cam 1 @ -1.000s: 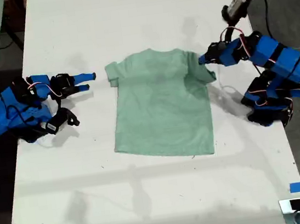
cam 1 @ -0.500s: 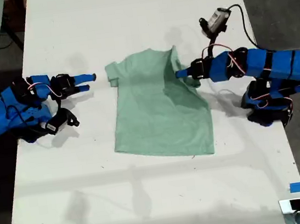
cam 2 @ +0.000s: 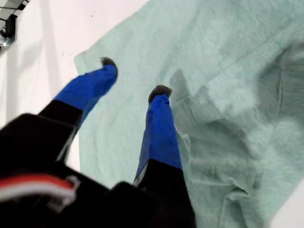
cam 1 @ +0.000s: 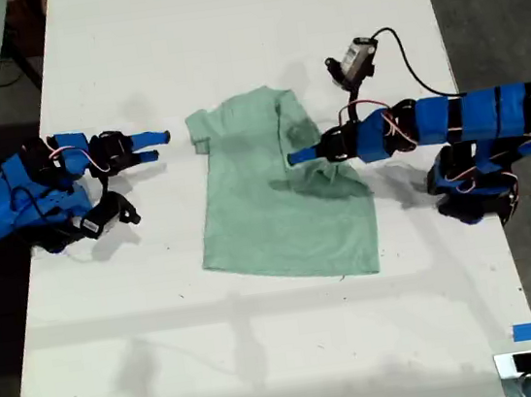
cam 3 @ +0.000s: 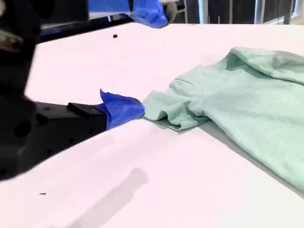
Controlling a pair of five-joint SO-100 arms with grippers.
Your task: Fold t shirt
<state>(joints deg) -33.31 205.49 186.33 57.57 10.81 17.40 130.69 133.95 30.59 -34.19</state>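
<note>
On the white table (cam 1: 267, 355), the t shirt (cam 1: 280, 197) lay flat on its back between our two arms, collar toward the far edge in the exterior view. The sleeve and shoulder on the exterior view's right were turned inward over the chest, making a rumpled flap. The rest of the body was spread out smooth.

Our first gripper (cam 1: 292, 159) reached in from the exterior view's right and sat over that flap. In the first wrist view, our first gripper (cam 2: 135, 76) had its fingers spread apart with nothing pinched between them, only the creased cloth below. We could not tell whether the tips (cam 2: 160, 90) pressed the cloth or hung just above it. We judged the arm was stretched this far so the side fold would land near the shirt's midline, and that the jaws stood parted to leave the cloth where it fell.

Our second gripper (cam 1: 156, 145) waited off the cloth at the exterior view's left, just beside the other sleeve (cam 1: 200, 131). In the second wrist view it was also open, both fingers held above the table and a short way from the sleeve's bunched hem (cam 3: 166, 114). This looked like a ready stance for the matching fold from that side. The fold seemed to be in its early part, with one side in and the bottom hem not yet brought up.
</note>
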